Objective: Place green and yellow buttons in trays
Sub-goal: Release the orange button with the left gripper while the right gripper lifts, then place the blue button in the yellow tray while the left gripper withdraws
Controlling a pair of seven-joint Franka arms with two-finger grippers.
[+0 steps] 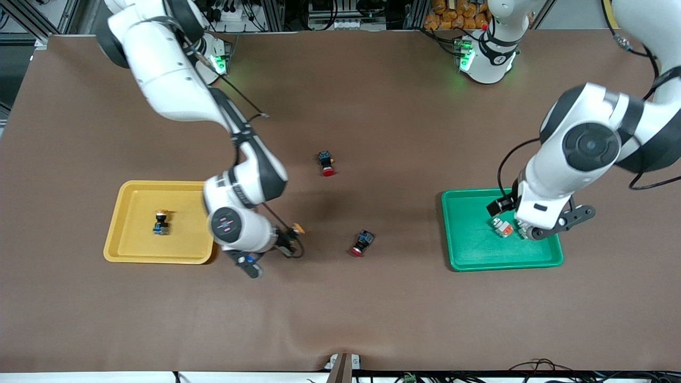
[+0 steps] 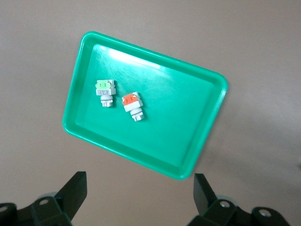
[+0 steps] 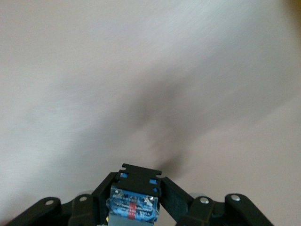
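My right gripper (image 1: 290, 239) is shut on a yellow button (image 1: 299, 229) and hangs over the table beside the yellow tray (image 1: 122, 234). In the right wrist view the button's black-and-blue body (image 3: 135, 197) sits between the fingers. Another yellow button (image 1: 160, 222) lies in the yellow tray. My left gripper (image 2: 139, 195) is open and holds nothing, over the green tray (image 2: 207, 122). In that tray lie a green-blocked silver-white button (image 2: 105, 88) and an orange-blocked one (image 2: 132, 104). From the front, the orange-blocked button (image 1: 501, 227) shows beside the left gripper (image 1: 524, 230).
Two red-capped black-and-blue switches lie on the brown table cover between the trays. One (image 1: 326, 163) is farther from the front camera. The other (image 1: 362, 243) is nearer, close to the right gripper. The green tray's rim (image 1: 479, 263) is toward the left arm's end.
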